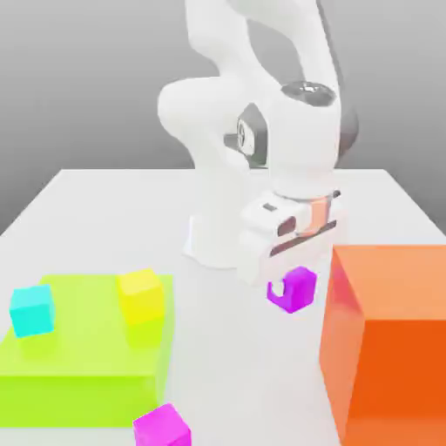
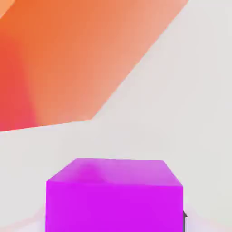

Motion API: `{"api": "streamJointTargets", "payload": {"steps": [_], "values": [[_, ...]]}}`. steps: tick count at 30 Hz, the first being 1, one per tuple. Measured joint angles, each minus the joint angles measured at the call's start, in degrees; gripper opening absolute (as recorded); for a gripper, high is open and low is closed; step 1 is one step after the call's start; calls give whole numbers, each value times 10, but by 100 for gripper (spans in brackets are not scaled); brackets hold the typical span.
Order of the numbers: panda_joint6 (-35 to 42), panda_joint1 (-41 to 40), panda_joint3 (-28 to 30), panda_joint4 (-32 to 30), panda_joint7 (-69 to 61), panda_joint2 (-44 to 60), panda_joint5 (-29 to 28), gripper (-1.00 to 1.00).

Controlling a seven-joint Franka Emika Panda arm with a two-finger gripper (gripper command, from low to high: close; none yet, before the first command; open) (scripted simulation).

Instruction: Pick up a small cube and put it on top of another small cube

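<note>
Claw point(image 1: 290, 277) points down over the white table point(image 1: 218, 366), pinched on the violet cube point(image 1: 299, 287). Cube sits between the fingers, directly under the palm; one finger wraps its face on the exterior view's left. In the hand view the cube point(image 2: 114, 195) lies just below the camera, top face and one side visible, square to the claw. Whether the cube rests on the table or is lifted clear: cannot tell.

Orange block point(image 1: 388, 340): just beside the claw, toward the exterior view's right, apart from the cube by a narrow gap. In the hand view the orange block point(image 2: 68, 59) lies beyond the cube with bare table between.

Pink cube point(image 1: 162, 427): on the table, well apart from the claw, nearer the camera and toward the exterior view's left.

Green slab point(image 1: 87, 357): well apart from the claw on the exterior view's left. It carries a yellow cube point(image 1: 141, 294) and a cyan cube point(image 1: 32, 310), the yellow one closer to the claw.
</note>
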State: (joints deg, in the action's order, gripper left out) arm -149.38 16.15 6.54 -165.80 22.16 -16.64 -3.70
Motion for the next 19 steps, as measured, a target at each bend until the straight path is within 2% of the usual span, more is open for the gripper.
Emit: {"api": "streamJointTargets", "payload": {"steps": [10, 12, 15, 16, 19], "values": [[178, -162, 118, 69, -100, -113, -74, -100], [160, -173, 130, 65, -110, -99, -78, -100], [95, -176, 140, 47, -118, -52, -76, -100], [74, -175, 143, 41, -119, -37, -76, 100], [74, -175, 143, 41, -119, -37, -76, 100]]}}
